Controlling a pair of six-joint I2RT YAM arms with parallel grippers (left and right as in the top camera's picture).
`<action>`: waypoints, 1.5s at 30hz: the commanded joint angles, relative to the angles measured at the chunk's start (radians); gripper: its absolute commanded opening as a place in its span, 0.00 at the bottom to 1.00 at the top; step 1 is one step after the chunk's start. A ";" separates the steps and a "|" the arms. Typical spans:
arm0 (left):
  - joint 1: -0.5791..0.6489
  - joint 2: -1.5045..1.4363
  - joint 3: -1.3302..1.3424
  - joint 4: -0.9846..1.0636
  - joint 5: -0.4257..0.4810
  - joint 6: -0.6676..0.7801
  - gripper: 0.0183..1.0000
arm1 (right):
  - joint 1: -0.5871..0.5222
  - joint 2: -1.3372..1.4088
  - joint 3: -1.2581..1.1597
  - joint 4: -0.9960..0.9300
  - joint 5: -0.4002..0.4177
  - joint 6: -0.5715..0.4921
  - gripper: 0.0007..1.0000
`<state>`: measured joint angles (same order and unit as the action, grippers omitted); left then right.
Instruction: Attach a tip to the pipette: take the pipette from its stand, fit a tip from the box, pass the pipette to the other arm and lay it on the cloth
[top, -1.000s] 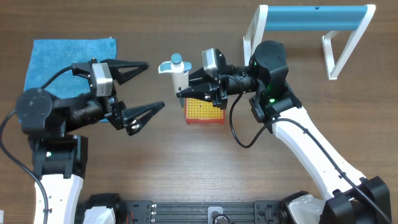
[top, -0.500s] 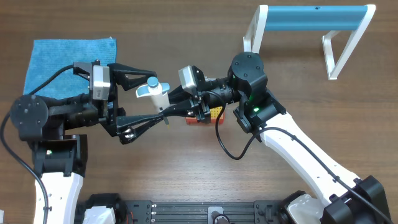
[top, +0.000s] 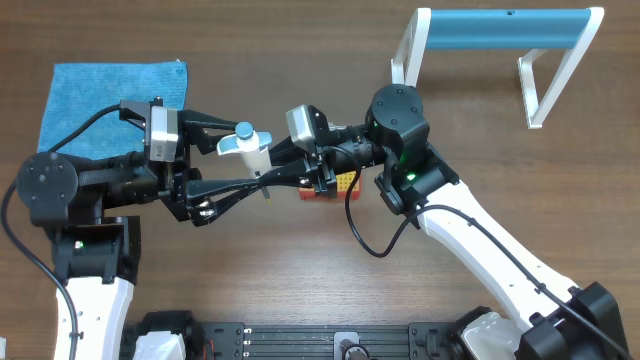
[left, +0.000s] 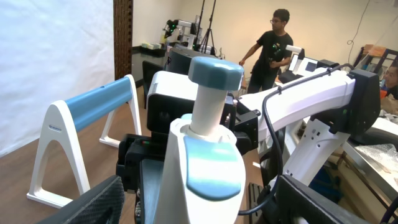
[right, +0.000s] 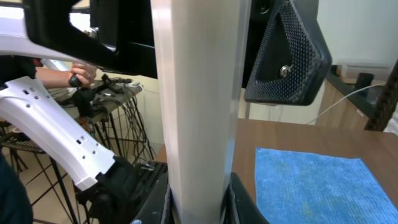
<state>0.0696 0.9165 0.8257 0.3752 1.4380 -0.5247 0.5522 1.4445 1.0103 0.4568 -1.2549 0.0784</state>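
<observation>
The white pipette (top: 256, 152) with a blue cap (top: 243, 131) hangs above the table's middle, held by my right gripper (top: 285, 166), which is shut on its body. In the right wrist view the white pipette barrel (right: 199, 93) stands between that gripper's fingers (right: 241, 200). My left gripper (top: 250, 156) is open, one finger on each side of the pipette and apart from it. In the left wrist view the pipette (left: 205, 155) stands upright between the two spread fingers (left: 93, 202). The red tip box (top: 338, 186) sits under the right wrist. The blue cloth (top: 105, 90) lies at the far left.
The white and blue pipette stand (top: 500, 35) is at the back right, also seen as the stand (left: 87, 118) behind the pipette. The blue cloth (right: 311, 180) lies beyond the left arm. Bare wood lies in front of both arms.
My right gripper carried the pipette leftward from above the tip box into the left gripper's open fingers. The left gripper stayed roughly in place. Little has moved in the last half second.
</observation>
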 joint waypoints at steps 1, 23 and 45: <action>0.001 0.010 0.016 0.003 0.014 0.001 0.76 | 0.051 -0.015 0.016 0.010 0.122 0.018 0.07; 0.002 0.059 0.016 0.004 -0.024 0.006 0.01 | -0.003 -0.014 0.016 -0.002 0.122 0.087 0.79; 0.191 0.433 0.186 -1.003 -0.996 0.307 0.01 | -0.214 -0.018 0.016 -0.760 1.270 -0.005 0.80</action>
<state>0.2584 1.3670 0.8803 -0.5171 0.6327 -0.3275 0.3202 1.4403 1.0248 -0.2939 -0.1932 0.0910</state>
